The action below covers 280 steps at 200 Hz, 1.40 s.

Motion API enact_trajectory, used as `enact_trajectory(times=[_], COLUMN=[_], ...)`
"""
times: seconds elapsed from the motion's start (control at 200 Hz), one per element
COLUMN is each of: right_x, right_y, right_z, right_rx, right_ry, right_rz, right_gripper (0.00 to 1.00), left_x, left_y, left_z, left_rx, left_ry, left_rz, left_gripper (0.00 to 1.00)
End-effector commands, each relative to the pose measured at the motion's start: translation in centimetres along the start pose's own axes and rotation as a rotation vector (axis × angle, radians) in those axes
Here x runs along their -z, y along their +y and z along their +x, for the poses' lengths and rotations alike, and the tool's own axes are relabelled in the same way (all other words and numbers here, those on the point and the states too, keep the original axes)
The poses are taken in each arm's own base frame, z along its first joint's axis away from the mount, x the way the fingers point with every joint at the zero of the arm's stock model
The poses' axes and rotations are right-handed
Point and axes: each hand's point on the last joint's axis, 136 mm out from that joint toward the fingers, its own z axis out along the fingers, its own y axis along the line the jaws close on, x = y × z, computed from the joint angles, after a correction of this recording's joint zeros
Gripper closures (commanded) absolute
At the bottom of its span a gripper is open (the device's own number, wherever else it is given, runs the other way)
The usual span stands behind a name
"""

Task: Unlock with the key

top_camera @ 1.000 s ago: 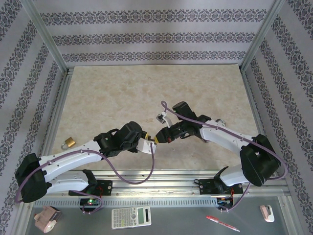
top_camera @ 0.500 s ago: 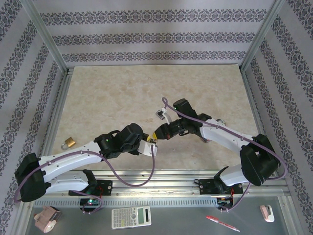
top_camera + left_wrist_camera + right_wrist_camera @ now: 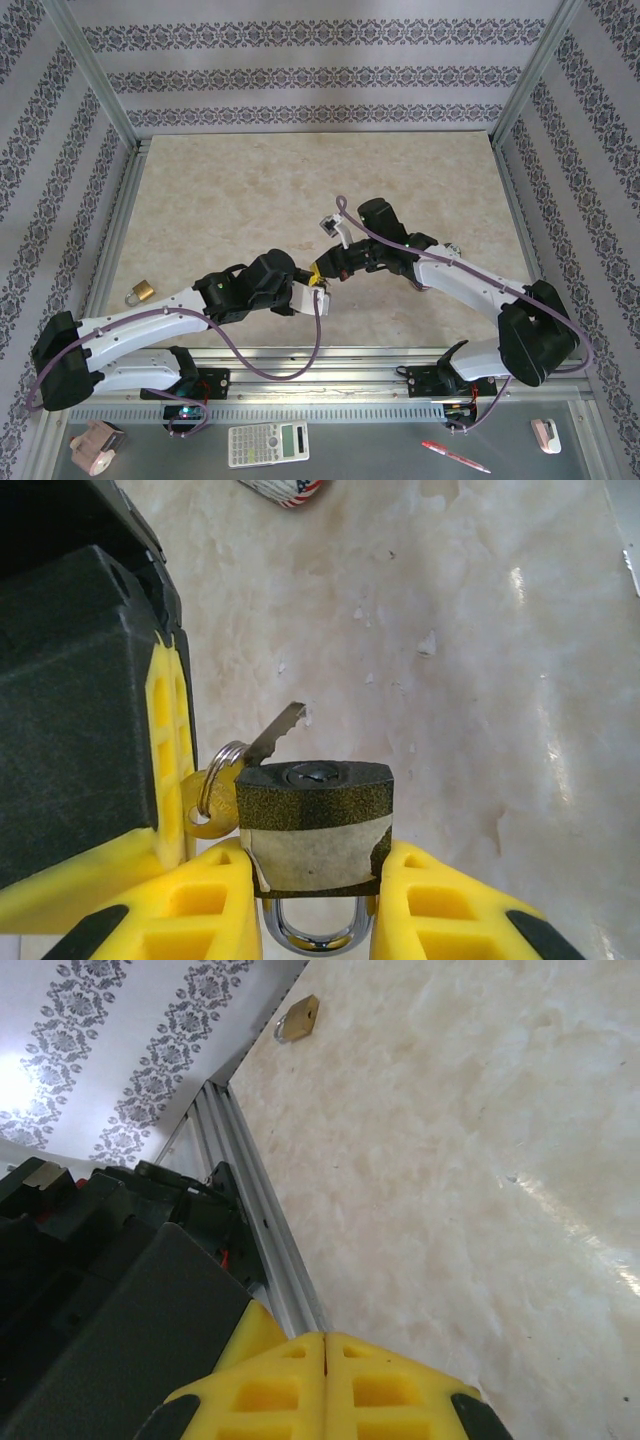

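Right gripper (image 3: 320, 272), jaws together, has reached left gripper (image 3: 319, 291); left wrist view reveals the padlock (image 3: 315, 830) the left clamps, key (image 3: 272, 735) alongside.

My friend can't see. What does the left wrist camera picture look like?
A dark padlock is clamped between the yellow fingers of the left pincer, with its keyhole facing the camera. Just left of it, the right pincer holds a key on a ring, its toothed blade poking up beside the lock, not in the keyhole. A pale marble table lies behind.
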Motion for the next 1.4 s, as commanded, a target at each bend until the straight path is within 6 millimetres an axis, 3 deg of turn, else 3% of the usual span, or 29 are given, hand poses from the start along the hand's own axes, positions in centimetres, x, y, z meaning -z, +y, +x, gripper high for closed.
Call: enact_trajectory(times=[0.0,0.485,0.67,0.784,0.819,0.894,0.944,0.979,1.104,1.184,1.294,1.394], right_x=[0.7,3.8,6.0,7.2,7.4,7.9,8.3,8.5,9.1,9.5,10.8,12.0], right_y=[-0.6,-4.8,-6.8,-7.7,-7.8,-7.9,-7.9,-8.0,-7.8,-7.6,-6.4,-5.1], right_z=[0.9,0.2,-0.9,-1.8,-2.0,-2.4,-2.7,-2.9,-3.4,-3.9,-5.4,-7.1], right_rx=[-0.005,-0.095,-0.093,-0.073,-0.066,-0.054,-0.046,-0.041,-0.027,-0.016,0.019,0.044], right_ry=[0.0,-0.116,-0.208,-0.291,-0.312,-0.34,-0.364,-0.377,-0.401,-0.424,-0.521,-0.606], right_rz=[0.024,0.194,0.346,0.428,0.44,0.467,0.481,0.492,0.507,0.52,0.509,0.49], right_gripper=[1.0,1.0,1.0,1.0,1.0,1.0,1.0,1.0,1.0,1.0,1.0,1.0], left_x=[0.4,-1.4,-4.0,-5.9,-6.4,-7.3,-7.7,-7.7,-5.8,-3.6,0.6,3.3], left_y=[3.7,1.0,-0.2,0.2,0.3,0.8,1.0,1.4,4.3,6.7,9.9,11.1], left_z=[-0.9,4.4,7.6,10.0,10.4,10.9,11.0,10.9,9.5,7.4,2.6,-1.5], left_rx=[0.08,0.384,0.434,0.525,0.546,0.579,0.623,0.642,0.782,0.838,1.003,1.188], left_ry=[-0.052,0.054,0.214,0.31,0.326,0.342,0.33,0.308,0.165,0.053,-0.16,-0.444], left_rz=[-0.145,-0.128,-0.091,-0.065,-0.058,-0.07,-0.074,-0.086,-0.151,-0.191,-0.186,-0.114], left_gripper=[1.0,1.0,1.0,1.0,0.93,0.65,0.37,0.15,0.0,0.0,0.0,0.0])
